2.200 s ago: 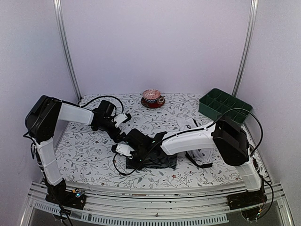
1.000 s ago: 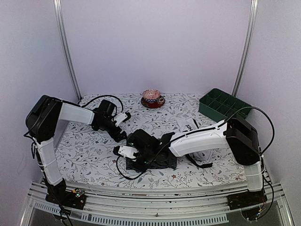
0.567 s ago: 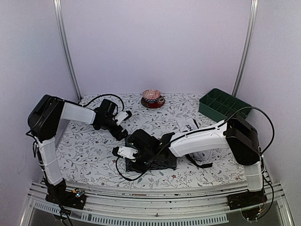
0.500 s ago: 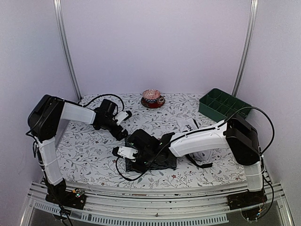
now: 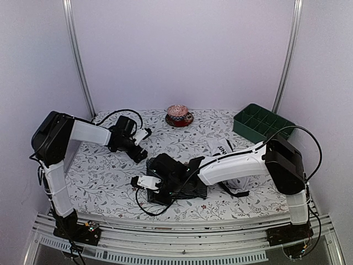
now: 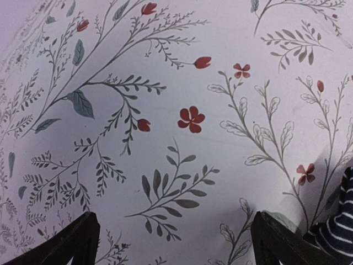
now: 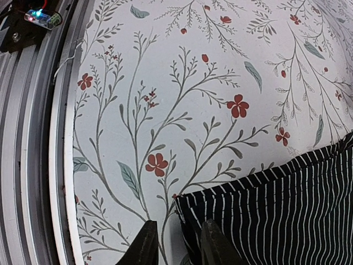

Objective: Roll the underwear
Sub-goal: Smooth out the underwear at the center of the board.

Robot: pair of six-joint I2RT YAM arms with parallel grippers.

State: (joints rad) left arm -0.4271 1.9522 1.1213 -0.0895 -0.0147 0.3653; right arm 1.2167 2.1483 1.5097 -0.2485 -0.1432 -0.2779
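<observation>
The black underwear with thin grey stripes (image 5: 187,187) lies folded flat near the table's front, under my right arm. In the right wrist view its corner (image 7: 265,210) rests on the flowered cloth beside my right gripper (image 7: 178,226). That gripper is narrowly open, one finger over the cloth's edge, gripping nothing. From above, the right gripper (image 5: 156,194) sits at the fold's left end. The white underwear (image 5: 223,146) lies crumpled behind my right forearm. My left gripper (image 5: 140,155) hovers wide open to the left; its own view (image 6: 175,221) shows bare cloth and a bit of striped fabric (image 6: 336,229).
A green compartment tray (image 5: 262,122) stands at the back right. A red dish holding a pinkish bowl (image 5: 179,116) sits at the back centre. The table's metal front rail (image 7: 33,138) runs just in front of the right gripper.
My right gripper's jaws have parted and let go of the striped underwear's corner, shifting slightly toward the front edge. The left gripper has drawn back a little.
</observation>
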